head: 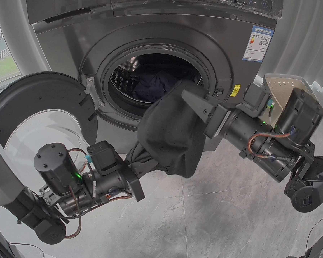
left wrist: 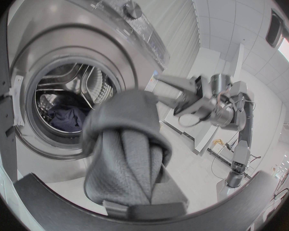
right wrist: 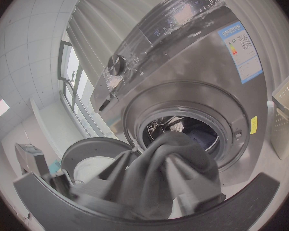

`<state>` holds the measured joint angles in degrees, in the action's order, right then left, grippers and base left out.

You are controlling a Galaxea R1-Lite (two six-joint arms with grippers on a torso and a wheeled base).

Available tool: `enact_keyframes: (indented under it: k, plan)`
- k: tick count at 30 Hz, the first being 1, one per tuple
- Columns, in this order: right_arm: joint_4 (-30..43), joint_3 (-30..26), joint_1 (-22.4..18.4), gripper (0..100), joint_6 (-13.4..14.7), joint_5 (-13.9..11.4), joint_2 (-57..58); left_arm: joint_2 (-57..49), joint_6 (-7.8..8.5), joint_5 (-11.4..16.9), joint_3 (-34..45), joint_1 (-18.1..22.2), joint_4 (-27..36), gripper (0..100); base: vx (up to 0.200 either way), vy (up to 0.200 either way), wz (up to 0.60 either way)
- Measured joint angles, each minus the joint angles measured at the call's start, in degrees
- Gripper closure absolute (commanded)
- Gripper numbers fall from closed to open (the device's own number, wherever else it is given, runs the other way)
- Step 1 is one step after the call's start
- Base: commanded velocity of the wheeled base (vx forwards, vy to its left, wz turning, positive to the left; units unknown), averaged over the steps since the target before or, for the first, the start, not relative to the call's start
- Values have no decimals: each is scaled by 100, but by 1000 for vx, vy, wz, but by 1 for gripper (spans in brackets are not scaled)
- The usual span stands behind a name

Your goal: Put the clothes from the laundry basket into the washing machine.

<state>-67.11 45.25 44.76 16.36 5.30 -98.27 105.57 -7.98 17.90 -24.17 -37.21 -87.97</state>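
Note:
A dark grey garment (head: pixel 170 133) hangs in front of the washing machine's open drum (head: pixel 125 79). My left gripper (head: pixel 137 165) is shut on its bunched lower end, below and to the left of the opening; the left wrist view shows the garment (left wrist: pixel 125 158) clamped up close. My right gripper (head: pixel 188 97) is at the garment's upper right edge, fingers (left wrist: pixel 175 80) spread open, with the cloth (right wrist: pixel 163 177) draped against it. A navy garment (head: pixel 154 86) lies inside the drum. The beige laundry basket (head: pixel 284 86) stands to the machine's right, behind my right arm.
The round door (head: pixel 36 104) is swung fully open to the left, just above my left arm. Grey tiled floor (head: pixel 204 212) spreads in front of the machine. A curtain (head: pixel 308 33) hangs to the right.

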Motion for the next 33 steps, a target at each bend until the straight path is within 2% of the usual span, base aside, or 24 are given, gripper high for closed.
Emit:
enact_keyframes:
  k: [4,11,15,23,33]
  plan:
    - [-17,-380,-127,0,-174,22,-49,-441,-13,2,177,-28,-20,100,0,0,0]
    - [-38,-1154,-210,0,-321,35,-71,-1097,-66,13,321,-9,-38,100,0,0,0]
    - [-50,-1401,-221,0,-394,39,-40,-1379,-169,6,339,55,-35,100,0,0,0]
    - [-49,-1515,-183,0,-407,41,-10,-1638,-200,16,391,30,-39,100,0,0,0]
    - [-55,-1414,-205,0,-435,11,-236,-1844,-154,46,577,-124,-41,100,0,0,0]
